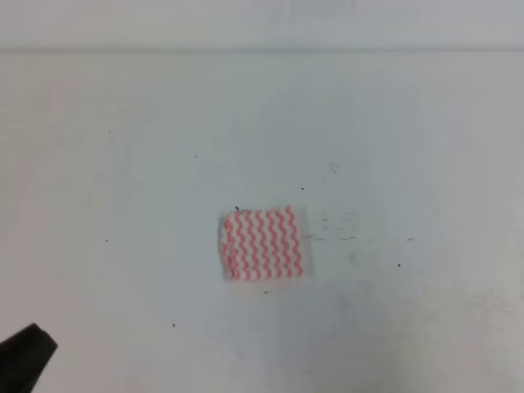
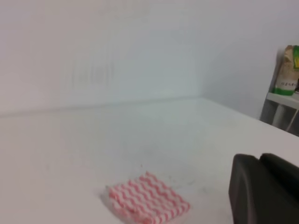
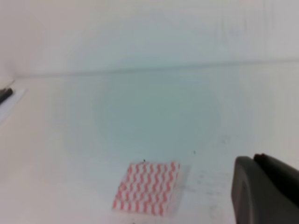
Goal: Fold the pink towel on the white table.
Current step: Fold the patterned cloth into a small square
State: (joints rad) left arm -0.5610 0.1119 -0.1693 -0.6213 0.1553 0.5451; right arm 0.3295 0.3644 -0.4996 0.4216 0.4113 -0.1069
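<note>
The thin pink-and-white zigzag cloth towel [image 1: 264, 244] lies flat mid-surface on the plain white surface [image 1: 123, 164], already compact. It looks light, soft and limp; pinch a corner. The left tool [image 1: 24, 356], at 8 o'clock, touches nothing; spread or pressed, I cannot tell.

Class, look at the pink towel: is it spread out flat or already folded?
Folded. The pink towel lies as a small compact rectangle with stacked layers showing at its edge, on the white table.
</note>
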